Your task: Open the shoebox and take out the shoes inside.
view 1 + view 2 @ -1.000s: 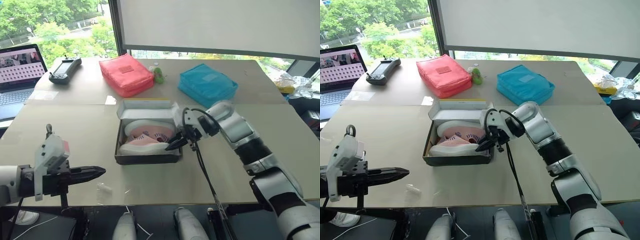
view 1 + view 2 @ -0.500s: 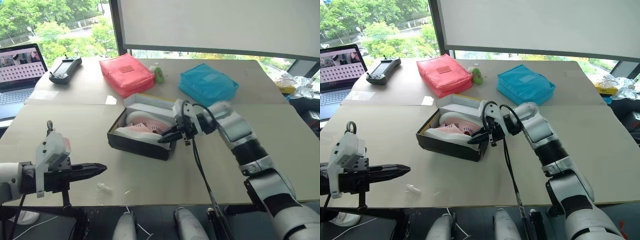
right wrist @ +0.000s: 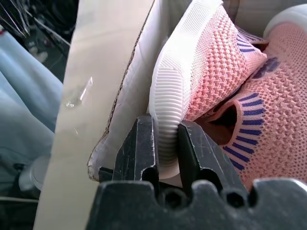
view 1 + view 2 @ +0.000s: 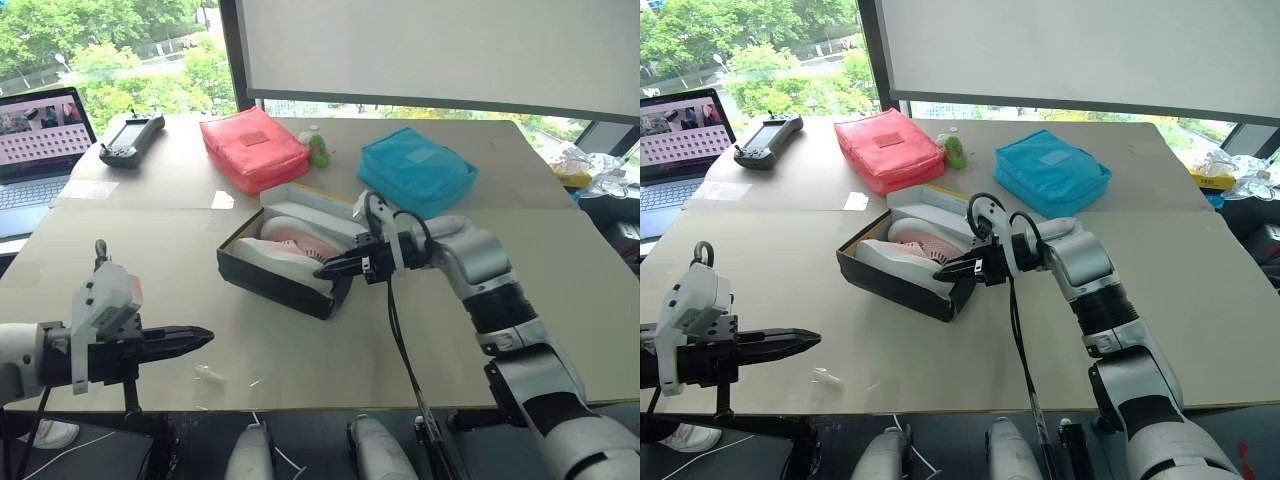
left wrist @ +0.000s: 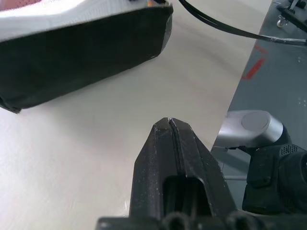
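The shoebox (image 4: 272,281), black-sided and open, lies skewed in the middle of the table with its lid (image 4: 318,198) folded back behind it. Two pink knit shoes (image 4: 288,246) with white soles lie inside. My right gripper (image 4: 326,270) reaches in over the box's right end. In the right wrist view this gripper (image 3: 165,125) is shut on the white sole rim of one pink shoe (image 3: 216,62), beside the box's cardboard wall. My left gripper (image 4: 203,336) is shut on nothing and hovers over the table's front left, well short of the box (image 5: 72,62).
A red pouch (image 4: 252,148) and a blue pouch (image 4: 415,170) lie behind the box, with a small green toy (image 4: 318,150) between them. A laptop (image 4: 35,140) and a controller (image 4: 130,138) sit at the far left. A clear plastic scrap (image 4: 208,375) lies near the front edge.
The shoebox has slid left and swung askew on the table while my right gripper, shut on the shoe, rolled its wrist. My left gripper has stayed put.
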`<state>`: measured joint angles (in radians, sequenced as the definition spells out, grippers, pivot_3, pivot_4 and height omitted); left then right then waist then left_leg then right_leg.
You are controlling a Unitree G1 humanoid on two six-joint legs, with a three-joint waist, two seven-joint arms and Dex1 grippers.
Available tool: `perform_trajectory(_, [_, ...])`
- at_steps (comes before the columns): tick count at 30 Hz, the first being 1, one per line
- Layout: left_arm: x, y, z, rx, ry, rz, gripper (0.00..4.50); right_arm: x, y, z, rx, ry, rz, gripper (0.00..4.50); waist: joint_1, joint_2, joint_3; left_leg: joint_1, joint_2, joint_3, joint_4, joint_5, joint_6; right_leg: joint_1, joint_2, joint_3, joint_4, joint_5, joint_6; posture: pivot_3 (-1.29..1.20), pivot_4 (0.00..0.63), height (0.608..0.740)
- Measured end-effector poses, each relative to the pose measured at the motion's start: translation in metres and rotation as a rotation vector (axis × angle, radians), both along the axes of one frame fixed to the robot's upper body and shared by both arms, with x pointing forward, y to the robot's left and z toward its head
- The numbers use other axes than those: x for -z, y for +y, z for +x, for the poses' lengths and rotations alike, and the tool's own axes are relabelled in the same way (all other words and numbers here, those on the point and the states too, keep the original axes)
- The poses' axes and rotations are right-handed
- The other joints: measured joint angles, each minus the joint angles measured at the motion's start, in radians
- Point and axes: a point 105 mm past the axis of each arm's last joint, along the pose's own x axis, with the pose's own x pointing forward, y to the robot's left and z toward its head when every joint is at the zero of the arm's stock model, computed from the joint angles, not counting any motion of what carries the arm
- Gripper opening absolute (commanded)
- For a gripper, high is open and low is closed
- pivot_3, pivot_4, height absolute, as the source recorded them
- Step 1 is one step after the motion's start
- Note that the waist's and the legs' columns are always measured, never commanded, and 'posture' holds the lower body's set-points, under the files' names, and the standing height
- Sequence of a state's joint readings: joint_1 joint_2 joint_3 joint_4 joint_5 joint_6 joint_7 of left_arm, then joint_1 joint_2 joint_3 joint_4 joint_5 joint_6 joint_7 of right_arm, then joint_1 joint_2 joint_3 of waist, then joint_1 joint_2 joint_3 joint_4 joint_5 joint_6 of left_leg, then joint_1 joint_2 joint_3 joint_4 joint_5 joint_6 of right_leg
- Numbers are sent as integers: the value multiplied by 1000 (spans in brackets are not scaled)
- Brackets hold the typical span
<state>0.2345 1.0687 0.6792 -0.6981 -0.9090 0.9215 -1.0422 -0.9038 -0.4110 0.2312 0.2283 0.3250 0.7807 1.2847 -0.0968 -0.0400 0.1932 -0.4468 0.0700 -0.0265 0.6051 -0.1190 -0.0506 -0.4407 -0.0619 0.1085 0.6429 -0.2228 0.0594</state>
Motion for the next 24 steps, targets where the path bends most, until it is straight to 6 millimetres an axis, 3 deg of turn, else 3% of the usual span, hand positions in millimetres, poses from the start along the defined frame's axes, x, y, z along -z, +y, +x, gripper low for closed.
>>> perform_trajectory(7, [1, -1, 0, 12, 10, 0, 0, 0, -1, 1, 15, -56, -8, 245, -2, 0, 0, 0, 0, 0, -2, 0, 0, -1, 1, 0, 0, -1, 0, 0, 150, 725])
perform_trajectory(10, [1, 0, 1, 12, 10, 1, 0, 18, 0, 1, 10, -154, -104, 245, -1, 0, 0, 0, 0, 0, 0, 0, 0, -1, 1, 0, 0, 0, 0, 0, 150, 725])
perform_trajectory(16, [0, 1, 4, 16, 15, 4, 0, 9, 1, 3, 61, -84, -20, 245, -1, 0, 0, 0, 0, 0, 0, 0, 0, 0, 1, 0, 0, 0, -1, 0, 150, 725])
perform_trajectory(20, [0, 1, 5, 24, 18, 9, 0, -10, -2, 2, 71, -17, 78, 245, -1, 0, 0, 0, 0, 0, 0, 0, 0, 0, 1, 0, 0, 0, -1, 0, 150, 725])
perform_trajectory(24, [0, 1, 7, 31, 9, 14, 0, -9, -4, -12, 11, -47, 49, 245, 0, 0, 0, 0, 0, 0, -3, 0, 0, -1, 1, 0, -1, -2, -1, 0, 150, 725])
